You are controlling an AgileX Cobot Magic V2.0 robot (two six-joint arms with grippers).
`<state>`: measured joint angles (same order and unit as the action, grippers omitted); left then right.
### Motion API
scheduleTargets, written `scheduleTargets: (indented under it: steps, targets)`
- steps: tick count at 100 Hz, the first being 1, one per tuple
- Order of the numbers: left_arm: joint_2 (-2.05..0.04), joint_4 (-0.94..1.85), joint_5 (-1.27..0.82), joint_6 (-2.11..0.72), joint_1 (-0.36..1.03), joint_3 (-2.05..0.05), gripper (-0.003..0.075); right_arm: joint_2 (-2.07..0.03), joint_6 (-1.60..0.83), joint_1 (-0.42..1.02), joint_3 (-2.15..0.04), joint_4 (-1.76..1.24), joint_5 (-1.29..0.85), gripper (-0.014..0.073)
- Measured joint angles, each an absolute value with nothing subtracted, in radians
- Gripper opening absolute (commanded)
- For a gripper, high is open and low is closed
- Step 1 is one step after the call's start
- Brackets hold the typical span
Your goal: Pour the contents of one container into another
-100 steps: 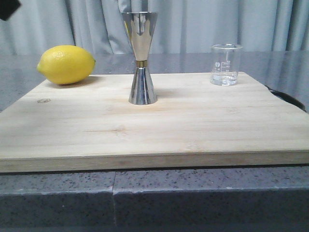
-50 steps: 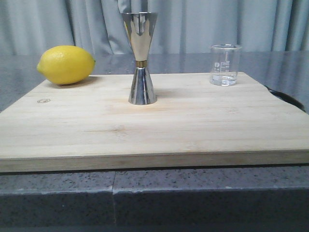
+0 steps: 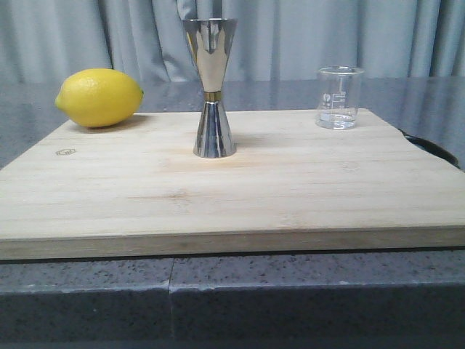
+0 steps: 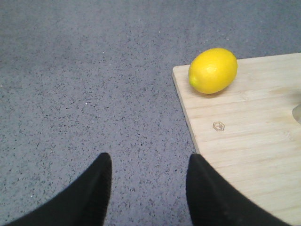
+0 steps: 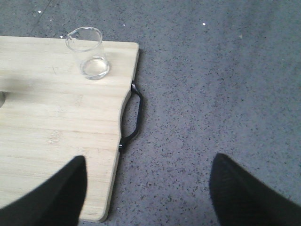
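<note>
1. Our left gripper [image 4: 146,188] hangs above the grey speckled countertop [image 4: 84,84], its two dark fingers [image 4: 96,188] spread apart with nothing between them. It sits just off the left edge of the wooden cutting board [image 4: 254,136].

2. Our right gripper [image 5: 148,188] is likewise spread wide and holds nothing. One finger [image 5: 61,188] overlaps the board's near right corner, and the other is over bare countertop.

3. Nearest the left gripper we see a yellow lemon [image 4: 213,70] lying on the board's far left corner, with a small hexagonal mark [image 4: 217,125] burned into the wood a little nearer to us.

4. Ahead of the right gripper stands the clear glass beaker [image 5: 88,52], upright on the far right corner of the board, pouring lip visible at its rim. From the front we can make out white graduation marks on the beaker [image 3: 339,97] and what looks like a little clear liquid at its bottom.

5. A black handle [image 5: 134,113] curves out from the board's right edge.

6. The steel jigger [image 3: 212,87] stands upright near the middle of the board, towards its back, gold band at its waist, well apart from both the beaker and the lemon.
</note>
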<state>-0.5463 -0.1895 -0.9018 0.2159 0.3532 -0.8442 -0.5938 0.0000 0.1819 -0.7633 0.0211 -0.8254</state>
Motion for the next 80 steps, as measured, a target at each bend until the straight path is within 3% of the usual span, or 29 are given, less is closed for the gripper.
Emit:
scheduleTargets:
  steps: [14, 30, 39, 80]
  targets:
    - [-0.546, -0.189, -0.873, 0.218, 0.353, -0.844, 0.0141, -0.594, 0.000, 0.182, -0.763, 0.021, -0.811, 0.0064]
    - [-0.546, -0.189, -0.859, 0.218, 0.353, -0.844, 0.0035, -0.594, 0.000, 0.182, -0.763, 0.021, -0.800, -0.0070]
    - [-0.546, -0.189, -0.859, 0.218, 0.353, -0.844, -0.0019, -0.594, 0.000, 0.182, -0.763, 0.021, -0.800, -0.0071]
    - [-0.546, -0.189, -0.827, 0.218, 0.353, -0.844, -0.0019, -0.594, 0.000, 0.182, -0.763, 0.021, -0.777, -0.0071]
